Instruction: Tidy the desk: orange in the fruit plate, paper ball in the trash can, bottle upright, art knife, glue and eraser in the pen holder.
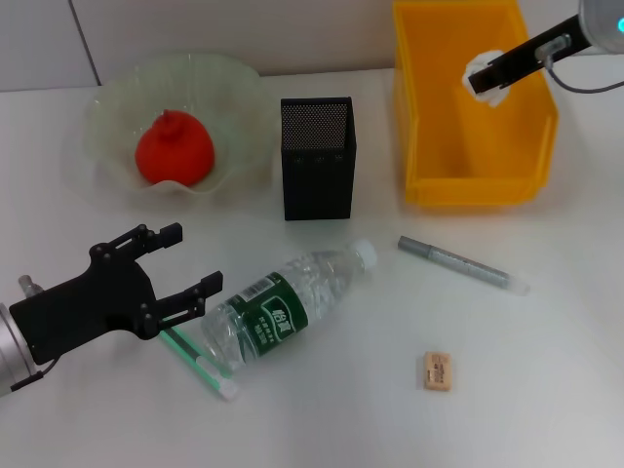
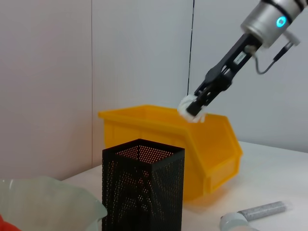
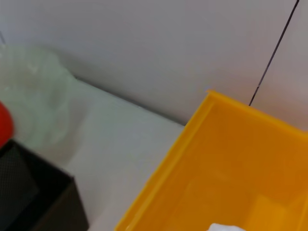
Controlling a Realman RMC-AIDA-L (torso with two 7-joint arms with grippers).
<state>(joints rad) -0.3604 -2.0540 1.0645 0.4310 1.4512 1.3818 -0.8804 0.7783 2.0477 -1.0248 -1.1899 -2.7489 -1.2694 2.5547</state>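
Overhead, orange (image 1: 174,149) already in fruit plate (image 1: 239,83), paper ball (image 1: 485,76) pinched by right end effector (image 1: 481,78) above trash can (image 1: 421,117), left end effector (image 1: 191,265) spread by fallen bottle (image 1: 283,309), eraser (image 1: 438,371) loose on counter (image 1: 565,390); left wrist: ball (image 2: 192,108) over bin (image 2: 144,126), pen holder (image 2: 143,192) empty-looking; right wrist: ball's white edge (image 3: 226,226) inside bin's outline (image 3: 192,144).

White table (image 1: 546,390): fruit plate (image 1: 107,107), pen holder (image 1: 317,171), trash can (image 1: 478,185), bottle (image 1: 283,307), art knife (image 1: 463,264), eraser (image 1: 438,371), glue (image 1: 200,363).

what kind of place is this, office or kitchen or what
Most likely an office-style desk set up for robot trials: a white tabletop against a plain wall, with a black mesh pen holder, an eraser, and a yellow trash can.
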